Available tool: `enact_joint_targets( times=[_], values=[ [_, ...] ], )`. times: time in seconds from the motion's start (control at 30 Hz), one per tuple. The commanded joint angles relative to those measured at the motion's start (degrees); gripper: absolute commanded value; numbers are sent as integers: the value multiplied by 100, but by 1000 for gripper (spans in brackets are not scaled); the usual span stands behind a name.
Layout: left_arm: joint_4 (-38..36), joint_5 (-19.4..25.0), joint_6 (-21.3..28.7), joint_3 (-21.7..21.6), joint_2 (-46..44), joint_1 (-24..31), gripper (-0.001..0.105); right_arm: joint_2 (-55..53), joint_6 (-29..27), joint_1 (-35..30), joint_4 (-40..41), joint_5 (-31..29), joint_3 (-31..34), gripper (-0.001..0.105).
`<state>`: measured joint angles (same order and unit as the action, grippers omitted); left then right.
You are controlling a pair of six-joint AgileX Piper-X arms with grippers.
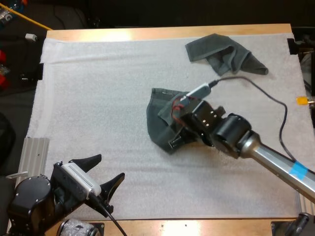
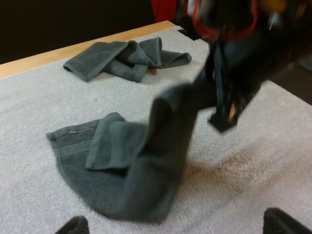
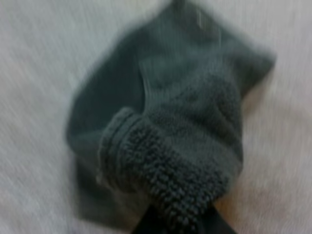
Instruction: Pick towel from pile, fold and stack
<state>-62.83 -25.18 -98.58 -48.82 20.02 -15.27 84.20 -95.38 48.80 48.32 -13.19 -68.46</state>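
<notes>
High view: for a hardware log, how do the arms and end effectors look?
Black joint housings on both. Left end effector: two curved black fingers on a white ribbed block. Right arm: silver tube with a blue band.

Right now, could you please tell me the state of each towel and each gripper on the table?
middle towel: crumpled, one part pinched and raised, the rest lying on the white mat.
far towel: crumpled, lying loose near the mat's far right corner, no gripper on it.
right gripper: shut on the middle towel.
left gripper: open, at the mat's near edge, clear of both towels.
</notes>
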Motion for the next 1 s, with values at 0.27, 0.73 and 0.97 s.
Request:
enact_joint_targets(
  times=[0.27, 0.73, 0.97],
  values=[
    [-209, -42, -10, -36, 5, -18, 68, -13, 1025, -157, 974, -1172, 350, 0],
    [-242, -42, -10, -36, 5, -18, 68, -24, 906, -506, 1686, -2493, 996, 0],
    [-242, -42, -10, -36, 5, -18, 68, -36, 710, -1386, 1627, -2692, 1127, 0]
  ],
)
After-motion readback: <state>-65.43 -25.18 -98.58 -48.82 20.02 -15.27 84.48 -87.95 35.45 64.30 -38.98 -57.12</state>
